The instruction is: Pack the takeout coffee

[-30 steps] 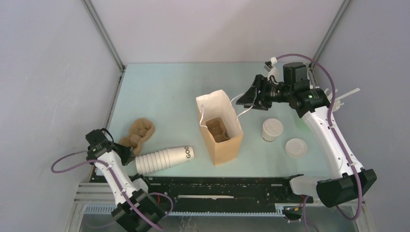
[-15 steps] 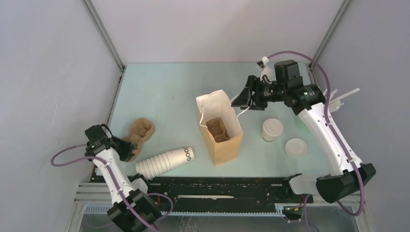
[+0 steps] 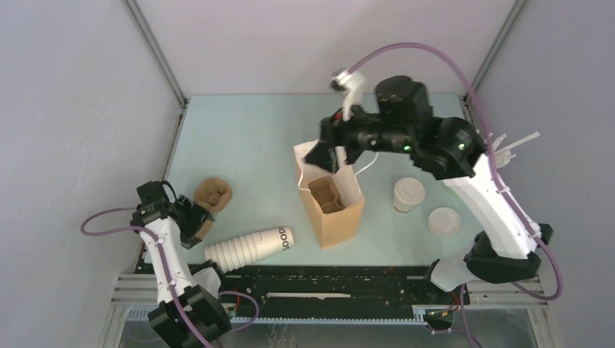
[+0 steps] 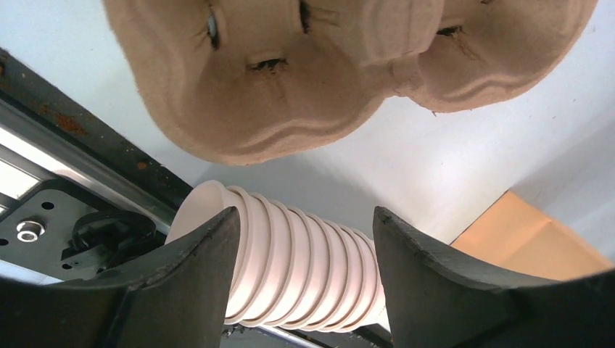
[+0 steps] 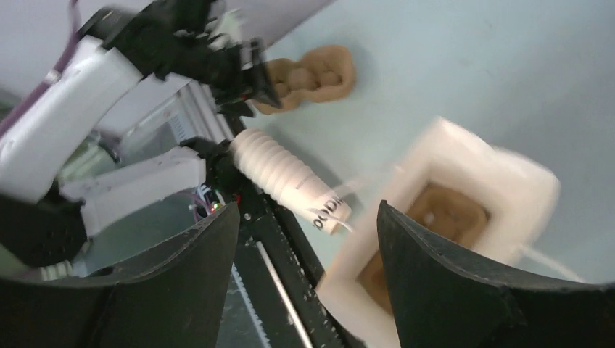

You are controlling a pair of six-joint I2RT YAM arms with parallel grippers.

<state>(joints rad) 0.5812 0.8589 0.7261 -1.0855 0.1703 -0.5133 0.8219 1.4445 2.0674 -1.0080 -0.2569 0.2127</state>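
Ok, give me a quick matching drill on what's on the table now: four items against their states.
1 takeout coffee
2 stack of cups
3 paper bag
4 loose lid

A lying on its side
B standing open, carrier tray inside
C upright, lidded
D flat on the table

Pairs: 1-C, 2-A, 3-B, 4-D

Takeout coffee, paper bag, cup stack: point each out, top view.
takeout coffee (image 3: 409,191): top external view, on its white lid.
paper bag (image 3: 338,222): top external view, on its brown front wall.
cup stack (image 3: 243,247): top external view, mid-length of the nested cups.
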